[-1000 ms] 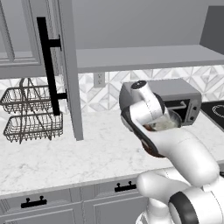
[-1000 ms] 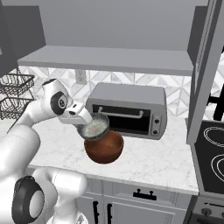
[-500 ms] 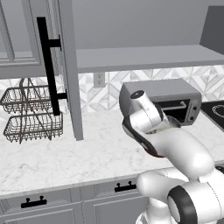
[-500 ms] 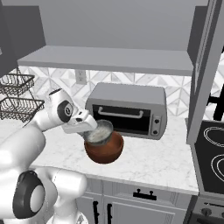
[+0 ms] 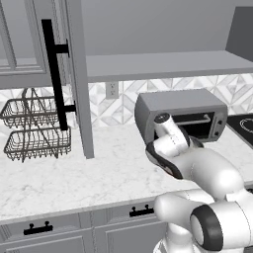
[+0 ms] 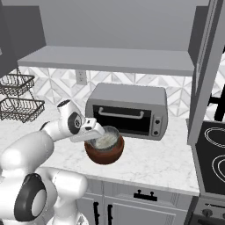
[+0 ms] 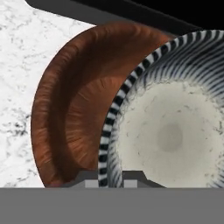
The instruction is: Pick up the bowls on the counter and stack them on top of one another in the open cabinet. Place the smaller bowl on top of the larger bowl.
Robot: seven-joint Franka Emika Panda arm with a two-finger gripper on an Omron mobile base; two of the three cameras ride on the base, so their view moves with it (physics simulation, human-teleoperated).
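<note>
Since the earlier frame, the gripper [image 7: 104, 177], pinching the rim of the small grey speckled bowl [image 6: 106, 140], had lowered it into the wide reddish-brown glossy bowl [image 6: 103, 153] on the white marble-look bench [image 6: 154, 162].

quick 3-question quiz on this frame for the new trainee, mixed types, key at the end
1. True or false: the smaller bowl sits on the shelf of the open cabinet.
2. Multiple choice: in the right base view, the larger bowl stands on the counter
A. in front of the toaster oven
B. inside the wire basket rack
C. on the stove
3. Fill in: in the hand view, the gripper has its fingertips astride the ___ of the smaller bowl.

Key
1. False: it is low over the larger bowl, partly inside its rim.
2. A
3. rim
</note>
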